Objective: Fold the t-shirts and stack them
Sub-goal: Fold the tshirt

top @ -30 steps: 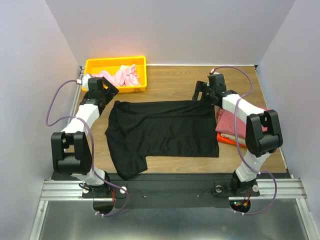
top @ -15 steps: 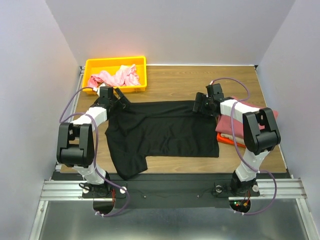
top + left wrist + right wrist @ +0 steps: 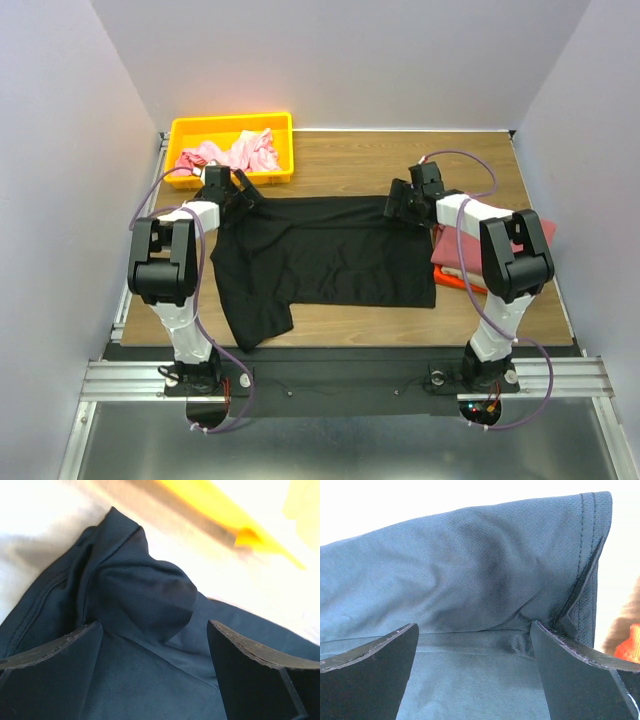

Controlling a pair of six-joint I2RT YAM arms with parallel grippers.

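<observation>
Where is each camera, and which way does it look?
Top camera: high behind the robot, looking down at the table; left arm, right arm, left gripper and right gripper show.
Left wrist camera: on the left arm, looking close at the black t-shirt and yellow bin; its open fingers show.
Right wrist camera: on the right arm, looking at the shirt's hemmed corner; its open fingers show.
All share the black t-shirt.

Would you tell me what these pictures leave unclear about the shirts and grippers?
- Top view: the right arm covers part of the folded stack, so its count is unclear.
- Top view: the left gripper and right gripper hide their own contact with the black t-shirt.
- Left wrist view: the yellow bin is blurred and cut off by the edge.
</observation>
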